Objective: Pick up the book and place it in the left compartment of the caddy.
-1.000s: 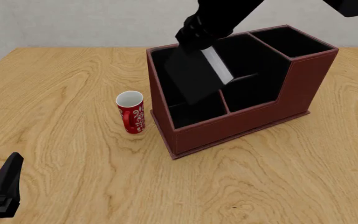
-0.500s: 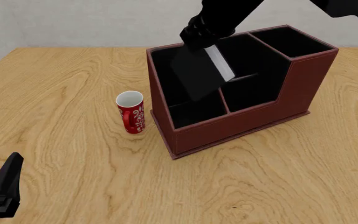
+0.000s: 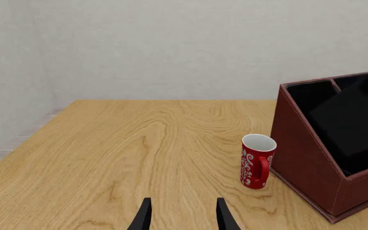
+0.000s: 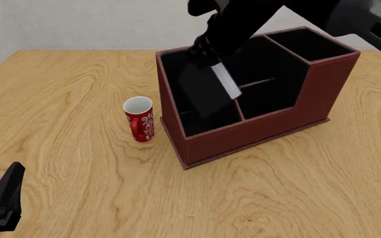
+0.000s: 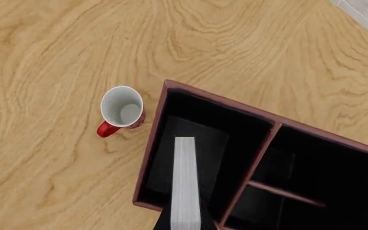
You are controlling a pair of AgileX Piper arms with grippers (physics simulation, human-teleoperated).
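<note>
My right gripper [image 4: 204,51] is shut on the top of the black book [image 4: 204,91], which hangs tilted, its white page edge [image 4: 225,82] facing right. The book's lower end dips into the left compartment [image 4: 177,74] of the reddish-brown caddy [image 4: 257,134]. In the right wrist view the page edge [image 5: 185,182] runs down into that long black section [image 5: 165,158], between the caddy's outer wall [image 5: 151,143] and its long divider. In the left wrist view the book [image 3: 356,124] leans inside the caddy [image 3: 302,158]. My left gripper [image 3: 182,218] is open and empty, low at the table's near left [image 4: 2,196].
A red mug [image 4: 139,119] with white patterns stands upright just left of the caddy, also seen in the left wrist view [image 3: 258,160] and the right wrist view [image 5: 121,111]. The wooden table [image 4: 65,99] ends at a grey wall behind.
The right arm has shifted the book slightly left and lower, deeper into the left compartment, and turned it a little. The left arm has not moved.
</note>
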